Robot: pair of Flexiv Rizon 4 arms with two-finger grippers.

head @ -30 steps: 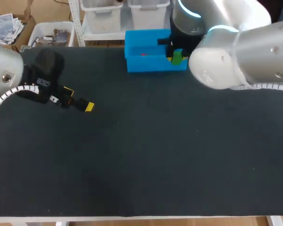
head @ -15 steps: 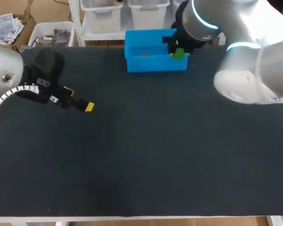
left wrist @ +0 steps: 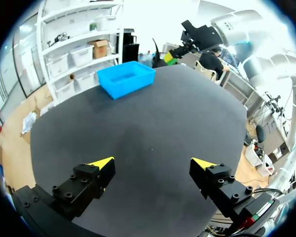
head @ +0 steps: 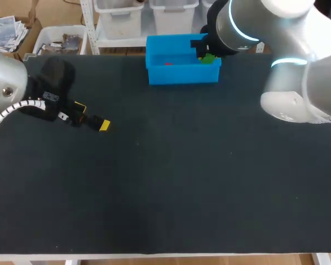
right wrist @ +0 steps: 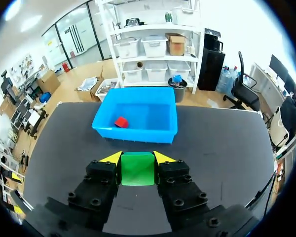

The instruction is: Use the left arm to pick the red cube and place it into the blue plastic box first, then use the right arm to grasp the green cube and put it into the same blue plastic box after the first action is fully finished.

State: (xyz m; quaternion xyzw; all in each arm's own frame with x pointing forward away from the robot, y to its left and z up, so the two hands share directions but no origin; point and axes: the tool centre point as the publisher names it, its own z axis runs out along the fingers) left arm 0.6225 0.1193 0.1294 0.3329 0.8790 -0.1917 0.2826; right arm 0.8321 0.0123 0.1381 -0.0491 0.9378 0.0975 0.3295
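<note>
We hold the small bright green cube (right wrist: 137, 168), smooth and square-faced, clamped between the two yellow-tipped fingers of our right gripper (right wrist: 137, 159), which press on its opposite sides. It hangs at the right end of the open blue plastic box (right wrist: 133, 133), which stands at the far edge of the dark table (head: 182, 176). The small red cube (right wrist: 121, 122) lies tilted inside that box. Our left gripper (left wrist: 153, 165) hovers well apart, fingers spread wide and holding nothing.
</note>
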